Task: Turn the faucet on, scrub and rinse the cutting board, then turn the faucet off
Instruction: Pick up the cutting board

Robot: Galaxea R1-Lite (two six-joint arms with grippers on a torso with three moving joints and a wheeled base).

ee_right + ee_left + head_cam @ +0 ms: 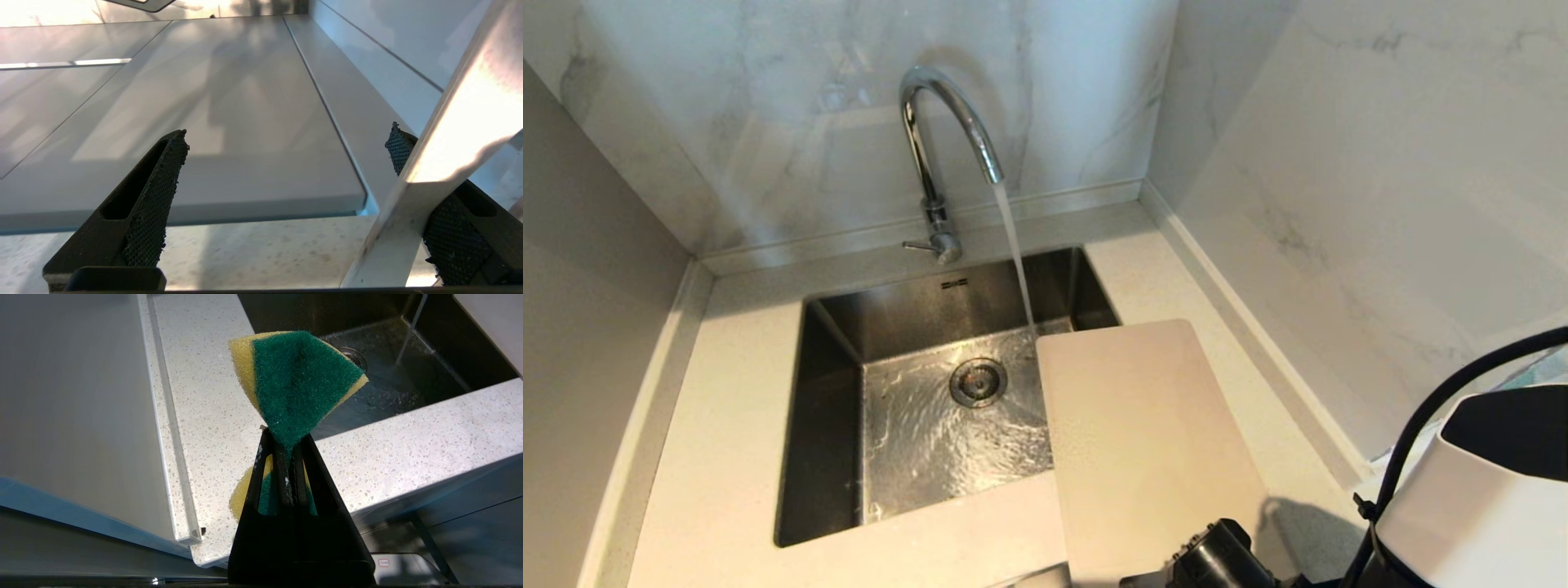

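Observation:
The chrome faucet (931, 147) stands behind the sink (833, 425); water runs from its spout to the basin, and its thin lever (921, 244) points left. The off-white cutting board (1143, 441) lies flat, partly over the sink's right edge and partly on the counter. My right arm (1217, 559) is at the board's near end. In the right wrist view my right gripper (286, 159) is open, and the board's pale edge (429, 183) crosses just inside one finger (398, 147). My left gripper (286, 437) is shut on a green and yellow sponge (298, 379), off the counter's front left.
Speckled white counter (727, 457) surrounds the sink. Marble walls (1339, 163) close the back and right, and a grey panel (596, 327) closes the left. The drain (978, 381) lies under rippling water. My arm's white housing (1478, 506) and a black cable fill the near right corner.

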